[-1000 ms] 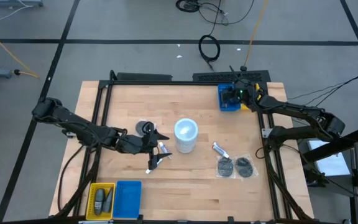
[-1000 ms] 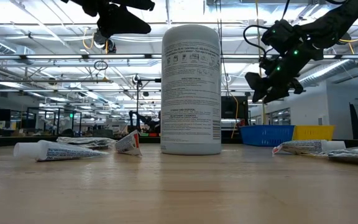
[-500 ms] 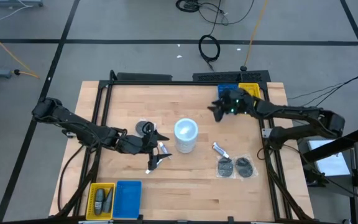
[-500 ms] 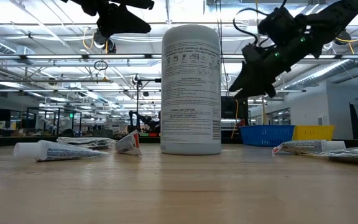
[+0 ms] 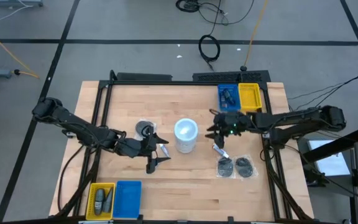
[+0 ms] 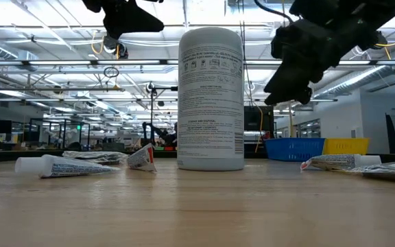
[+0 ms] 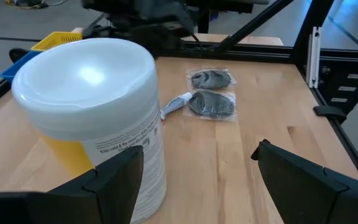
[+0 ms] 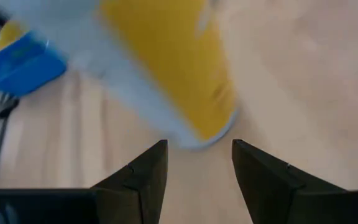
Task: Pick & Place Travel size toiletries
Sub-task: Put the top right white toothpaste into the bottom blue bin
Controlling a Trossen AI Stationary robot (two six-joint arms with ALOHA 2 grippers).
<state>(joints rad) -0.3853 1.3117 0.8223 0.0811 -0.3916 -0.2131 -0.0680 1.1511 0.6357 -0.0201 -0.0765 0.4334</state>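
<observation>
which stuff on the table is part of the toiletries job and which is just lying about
Part of the job:
- small tube
- two dark discs in clear packets
- tubes near the left gripper
- blue tray and yellow tray

Just there:
- big white cylinder
- cables on the floor

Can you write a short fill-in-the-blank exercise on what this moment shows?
1. The white cylinder stands ____ on the table.
2. The two dark discs lie in clear ____.
3. The right tool hangs over a small white ____.
4. The left tool is wide ____.

Missing words: upright; wrappers; tube; open
</observation>
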